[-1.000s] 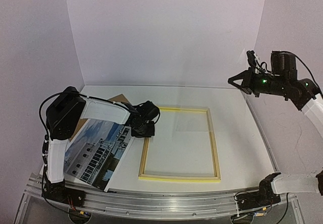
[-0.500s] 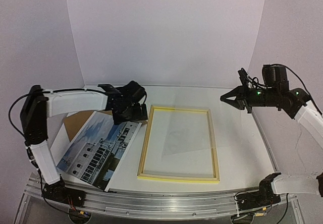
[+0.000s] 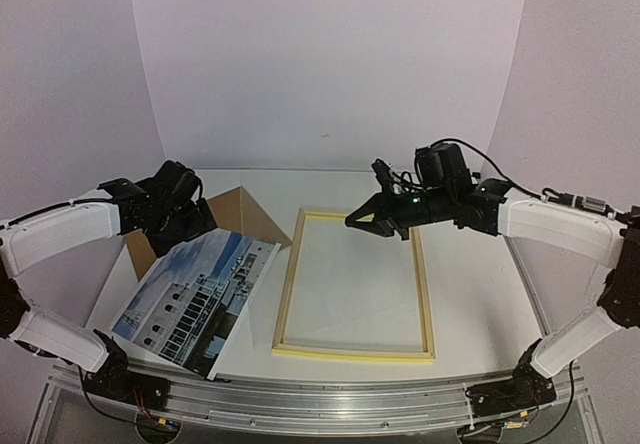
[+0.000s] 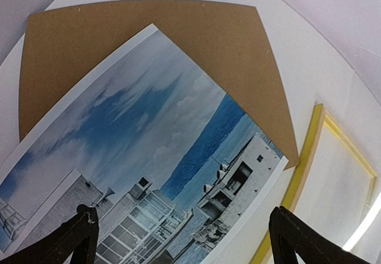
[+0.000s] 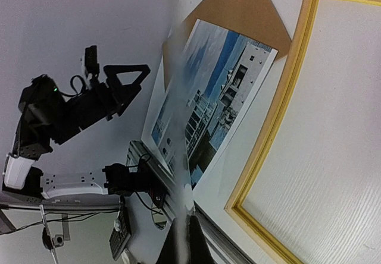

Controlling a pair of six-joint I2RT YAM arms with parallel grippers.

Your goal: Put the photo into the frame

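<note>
The photo [image 3: 195, 299], a print of a white building under blue sky, lies flat at the left, partly over a brown backing board [image 3: 240, 214]. The yellow-edged frame [image 3: 428, 294] lies flat in the middle. My left gripper [image 3: 178, 214] hovers open above the board and the photo [image 4: 149, 145], with nothing between its fingers [image 4: 77, 237]. My right gripper [image 3: 355, 221] hangs over the frame's far edge. In the right wrist view it [image 5: 184, 240] is shut on a thin clear sheet [image 5: 178, 139] seen edge-on. The photo [image 5: 208, 91] and frame [image 5: 280, 109] lie below it.
The brown board [image 4: 238, 44] sticks out behind the photo, one corner nearly touching the frame [image 4: 303, 163]. A metal rail [image 3: 320, 404] runs along the near table edge. White walls close the table on three sides. The left arm [image 5: 77, 106] shows in the right wrist view.
My left gripper opened and drew back left from the frame's corner to above the board. My right arm swung in from the far right to over the frame's far edge.
</note>
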